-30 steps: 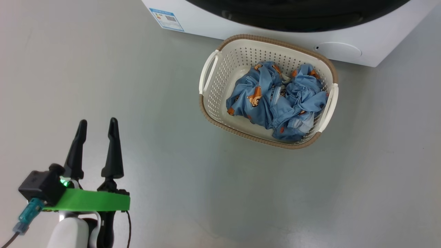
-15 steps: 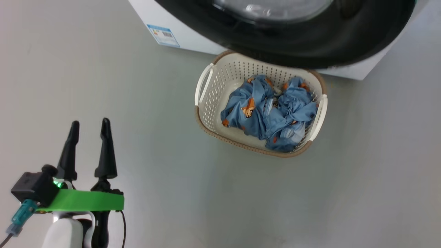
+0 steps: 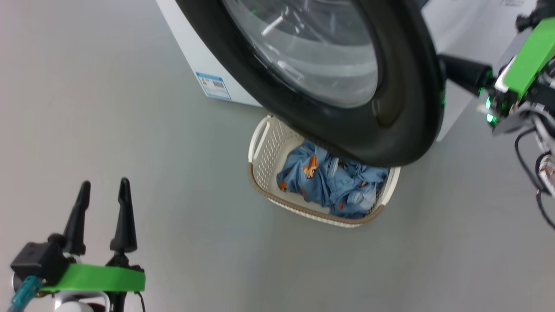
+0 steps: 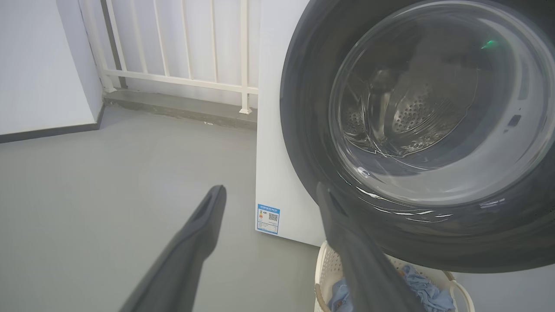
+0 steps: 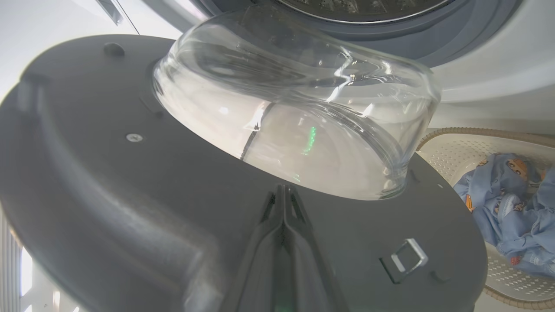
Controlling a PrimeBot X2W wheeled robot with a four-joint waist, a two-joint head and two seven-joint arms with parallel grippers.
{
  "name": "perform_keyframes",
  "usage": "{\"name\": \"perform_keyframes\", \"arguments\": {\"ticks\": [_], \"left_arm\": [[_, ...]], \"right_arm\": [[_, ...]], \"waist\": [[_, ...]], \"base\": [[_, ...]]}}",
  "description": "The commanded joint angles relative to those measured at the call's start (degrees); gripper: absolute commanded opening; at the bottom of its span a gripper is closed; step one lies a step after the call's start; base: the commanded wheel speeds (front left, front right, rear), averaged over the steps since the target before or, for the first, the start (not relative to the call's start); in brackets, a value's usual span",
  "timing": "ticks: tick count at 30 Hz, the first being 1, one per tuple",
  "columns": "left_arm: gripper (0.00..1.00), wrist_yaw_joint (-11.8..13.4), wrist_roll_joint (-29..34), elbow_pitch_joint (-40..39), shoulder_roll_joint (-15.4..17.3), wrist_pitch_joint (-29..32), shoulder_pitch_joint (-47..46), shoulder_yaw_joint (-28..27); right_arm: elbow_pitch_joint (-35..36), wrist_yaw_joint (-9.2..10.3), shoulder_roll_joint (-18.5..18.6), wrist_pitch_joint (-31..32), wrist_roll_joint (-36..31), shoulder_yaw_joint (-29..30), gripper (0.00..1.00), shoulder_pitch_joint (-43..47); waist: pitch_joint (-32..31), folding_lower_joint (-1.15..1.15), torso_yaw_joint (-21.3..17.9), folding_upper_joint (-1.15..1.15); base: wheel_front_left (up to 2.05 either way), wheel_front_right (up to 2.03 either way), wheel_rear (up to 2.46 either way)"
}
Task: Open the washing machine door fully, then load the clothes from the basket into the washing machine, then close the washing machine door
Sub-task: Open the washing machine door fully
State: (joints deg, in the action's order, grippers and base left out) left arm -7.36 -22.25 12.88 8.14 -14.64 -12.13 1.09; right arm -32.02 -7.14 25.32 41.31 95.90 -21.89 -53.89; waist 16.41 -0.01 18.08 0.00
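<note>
The washing machine door [image 3: 403, 108], glossy black with a glass bowl window [image 5: 295, 108], stands partly swung out from the white washing machine [image 3: 186, 47] and overhangs the far half of the basket [image 3: 264, 160]. My right gripper [image 5: 284, 193] is shut, its tips resting against the door's inner face just below the glass. In the head view its dark fingers [image 3: 461, 71] reach behind the door's right edge. The light blue clothes [image 3: 329, 184] lie crumpled in the cream basket. My left gripper [image 3: 105, 185] hangs open over bare floor at the lower left, far from the basket.
A blue energy sticker [image 3: 212, 86] marks the machine's lower front corner. A white railing [image 4: 182, 43] and a wall stand behind and to the left of the machine. The door's metal latch hook [image 5: 405, 255] juts from its inner rim. Grey floor spreads left of the basket.
The head camera has tilted up and the picture has shifted. The door has swung out over the basket, and my right arm has come into view at its right edge. The left gripper stays open.
</note>
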Motion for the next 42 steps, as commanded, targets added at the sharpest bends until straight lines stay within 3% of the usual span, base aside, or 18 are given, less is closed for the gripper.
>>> {"name": "perform_keyframes", "arguments": {"ticks": [1,23,29,42], "left_arm": [[1.00,-0.1,0.6,-1.2,2.1,-0.4,0.9,-2.2],[1.00,-0.1,0.7,0.4,3.5,-0.4,4.7,-1.5],[1.00,-0.1,-1.0,-0.6,5.5,-0.4,5.0,2.0],[1.00,-0.1,-0.6,-0.9,7.0,-0.4,5.8,2.2]], "right_arm": [[2.7,-0.35,-0.7,0.7,0.8,0.1,0.00,2.7],[5.4,-0.35,-4.7,3.6,2.9,0.6,0.00,15.6],[6.0,-0.35,-6.2,4.6,3.5,1.2,0.00,17.5],[7.6,-0.35,-9.7,6.6,3.0,2.1,0.00,19.1]], "waist": [[-3.1,0.01,0.6,0.00],[-10.4,0.01,7.1,0.00],[-11.4,0.01,9.5,0.00],[-12.7,0.01,12.8,0.00]], "base": [[0.00,0.00,0.00],[0.00,0.00,0.00],[0.00,0.00,0.00],[0.00,0.00,0.00]]}}
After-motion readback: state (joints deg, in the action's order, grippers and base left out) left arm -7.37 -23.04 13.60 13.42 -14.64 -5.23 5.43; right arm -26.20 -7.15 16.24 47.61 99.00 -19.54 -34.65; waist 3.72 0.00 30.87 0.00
